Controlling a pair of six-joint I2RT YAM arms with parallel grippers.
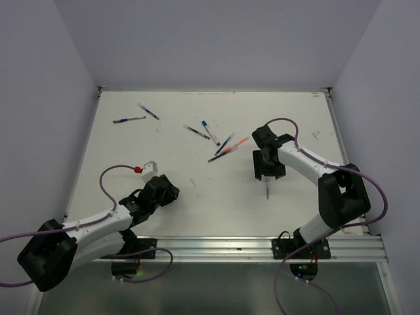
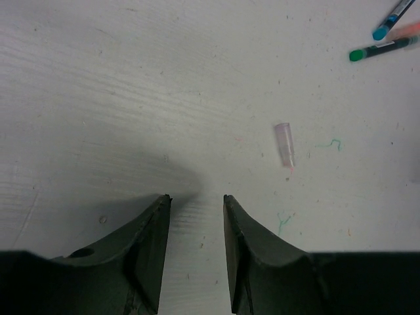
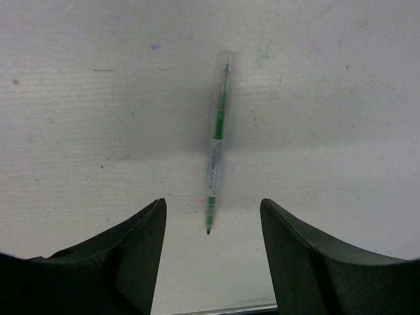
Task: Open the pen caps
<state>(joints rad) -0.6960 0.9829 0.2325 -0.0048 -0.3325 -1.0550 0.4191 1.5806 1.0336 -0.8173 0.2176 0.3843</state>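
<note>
My right gripper [image 3: 213,203] is open and empty, low over the table. A green pen [image 3: 216,144] lies just ahead of the jaws with its tail end toward them; it also shows in the top view [image 1: 268,190] below the right gripper [image 1: 268,174]. My left gripper [image 2: 197,197] is open with a narrow gap and empty; in the top view [image 1: 169,191] it sits at the left front. A small clear pinkish pen cap [image 2: 284,144] lies loose ahead and to its right. A green-capped pen [image 2: 384,49] and a blue-capped pen [image 2: 394,16] lie further off.
Several capped pens lie scattered mid-table: a pair at the far left [image 1: 128,120], two blue ones [image 1: 197,132], and a crossed group with an orange-red one [image 1: 230,149]. Walls close in the table [image 1: 131,216] at back and sides. A metal rail [image 1: 262,246] runs along the front.
</note>
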